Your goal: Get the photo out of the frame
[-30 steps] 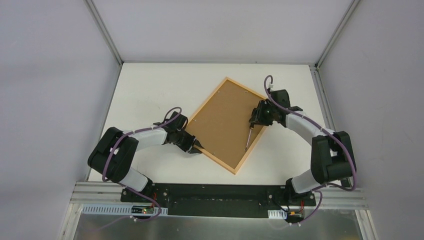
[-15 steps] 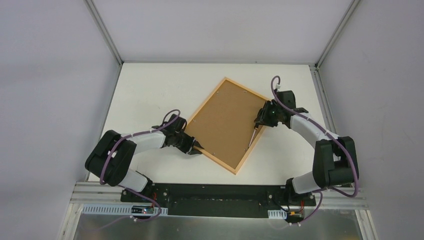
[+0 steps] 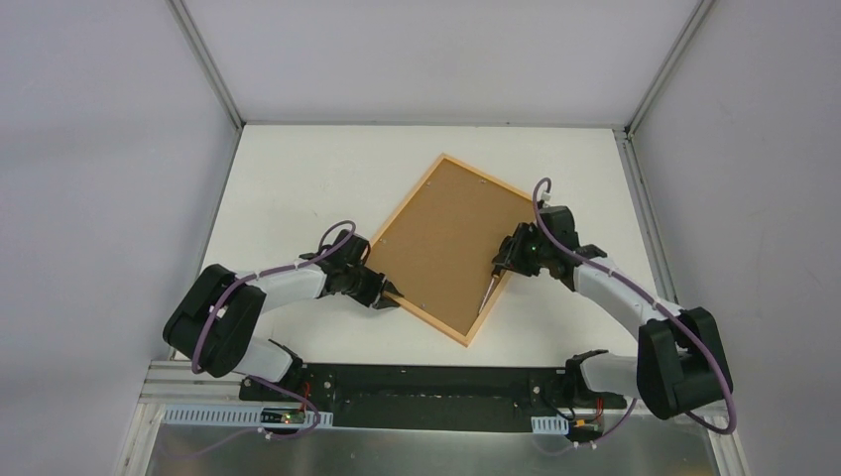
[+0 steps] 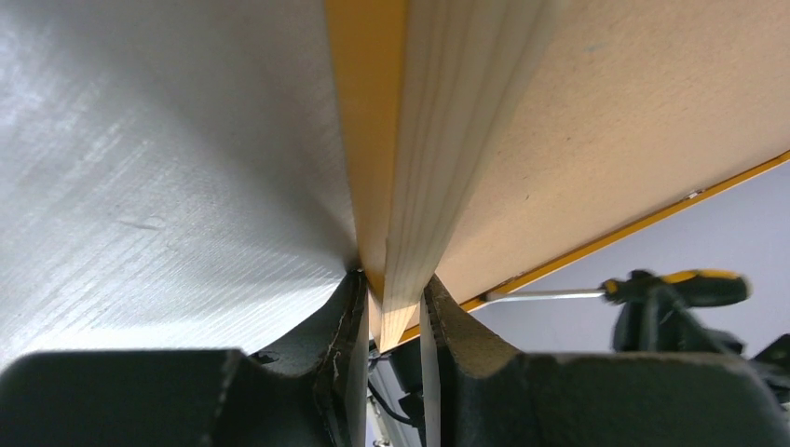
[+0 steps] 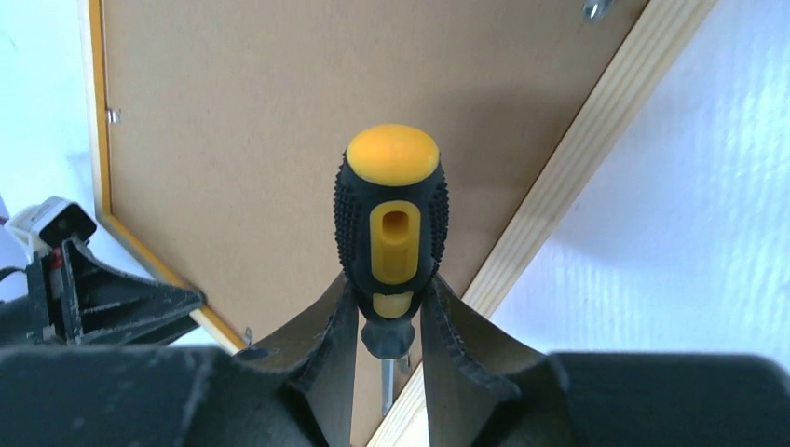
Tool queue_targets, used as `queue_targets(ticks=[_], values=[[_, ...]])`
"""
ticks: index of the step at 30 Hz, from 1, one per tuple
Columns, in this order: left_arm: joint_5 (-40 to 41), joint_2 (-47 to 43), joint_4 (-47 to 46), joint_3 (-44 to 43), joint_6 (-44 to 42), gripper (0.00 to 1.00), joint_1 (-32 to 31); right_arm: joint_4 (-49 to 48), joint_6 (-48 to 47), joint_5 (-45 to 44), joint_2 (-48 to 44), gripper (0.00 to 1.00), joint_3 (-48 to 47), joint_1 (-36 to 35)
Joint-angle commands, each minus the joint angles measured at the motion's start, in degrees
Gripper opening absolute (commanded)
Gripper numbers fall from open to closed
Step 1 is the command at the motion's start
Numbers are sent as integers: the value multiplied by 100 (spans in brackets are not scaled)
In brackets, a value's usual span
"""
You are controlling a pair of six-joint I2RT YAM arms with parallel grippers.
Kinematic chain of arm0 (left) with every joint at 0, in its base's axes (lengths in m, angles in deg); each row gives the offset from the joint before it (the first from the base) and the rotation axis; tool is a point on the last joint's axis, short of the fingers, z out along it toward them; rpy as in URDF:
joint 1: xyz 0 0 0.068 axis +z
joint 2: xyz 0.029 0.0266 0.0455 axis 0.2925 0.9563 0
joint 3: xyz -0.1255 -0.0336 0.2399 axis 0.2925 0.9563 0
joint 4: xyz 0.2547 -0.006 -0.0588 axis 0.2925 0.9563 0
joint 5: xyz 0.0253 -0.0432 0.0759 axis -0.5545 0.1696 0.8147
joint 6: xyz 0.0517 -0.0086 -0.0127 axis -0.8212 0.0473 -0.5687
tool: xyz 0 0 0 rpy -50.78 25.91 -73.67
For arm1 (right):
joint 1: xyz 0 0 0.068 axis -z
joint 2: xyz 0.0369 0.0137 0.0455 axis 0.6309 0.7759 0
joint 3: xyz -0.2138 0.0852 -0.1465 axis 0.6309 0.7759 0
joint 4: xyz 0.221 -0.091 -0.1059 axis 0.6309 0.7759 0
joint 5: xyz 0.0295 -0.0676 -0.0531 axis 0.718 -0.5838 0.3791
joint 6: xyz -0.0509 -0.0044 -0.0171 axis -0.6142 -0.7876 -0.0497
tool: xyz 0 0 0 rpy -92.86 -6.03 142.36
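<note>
The frame [image 3: 409,198] lay face down on the bench [image 3: 298,178], turned like a diamond, with its pale wood back and the brown backing board [image 3: 441,243] facing up. I could not see the photo. I judged it was under that board, against the frame's downward face.

My left end effector [image 3: 389,294] was pinching the frame's rim on the side nearest my left base. The left wrist view showed its fingers [image 4: 347,326] pressed on either side of the wood and orange edge.

My right end effector [image 3: 511,260] was closed around the black and yellow handle of a screwdriver [image 5: 391,223]. It hovered over the frame's opposite long side. The shaft ran along that rim and pointed toward the frame's nearest corner.

The frame's long axis seemed to run from its far corner toward my bases, roughly in line with the screwdriver. The board, and so the photo, lay below and just inboard of the tip. A small metal tab [image 5: 250,333] sat at the board's margin on the frame's other long side, beside my left end effector. I judged such tabs to be what held the board in. My right arm carried the tool and the left only steadied the frame, so bending the tabs would fall to the right.
</note>
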Motion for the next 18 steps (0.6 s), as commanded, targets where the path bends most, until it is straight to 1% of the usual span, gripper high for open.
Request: queue_targets(ticks=[1,4,10,14,18], values=[[798,93,567,185,375,0,-72,-255,683,-89,-254,0,221,-83],[756,113,572,216,361,0,-78,191,285,-63,77,0,-325,220],[751,-37,597,389,361,0,-79,605,-77,-85,19,0,-953,523],[725,-97,598,452,362,0,-86,595,-231,-137,152,0,-1101,556],[690,-90,598,468,332,0,-74,342,-295,-140,457,0,-1059,584]])
